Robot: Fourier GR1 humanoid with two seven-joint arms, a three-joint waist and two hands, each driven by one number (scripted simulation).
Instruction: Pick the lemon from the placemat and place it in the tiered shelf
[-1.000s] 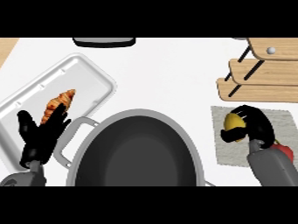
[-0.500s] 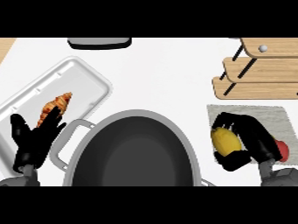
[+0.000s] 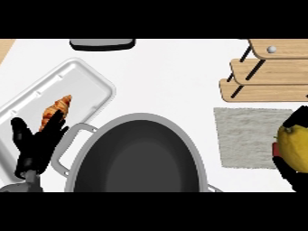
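Lemon (image 3: pixel 304 149) sits wrapped in the right hand (image 3: pixel 301 118) – fingers curled round it, lifted for the tiered shelf (image 3: pixel 276 74).

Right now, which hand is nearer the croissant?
Left. The left hand rests open at the tray's lower end, fingertips just below the croissant. The right hand is across the pot at the right edge, curled round the lemon.

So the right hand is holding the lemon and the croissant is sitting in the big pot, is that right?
Not quite. The head view shows the croissant lying on the white tray, beside the big pot, not in it. The right hand does hold the lemon.
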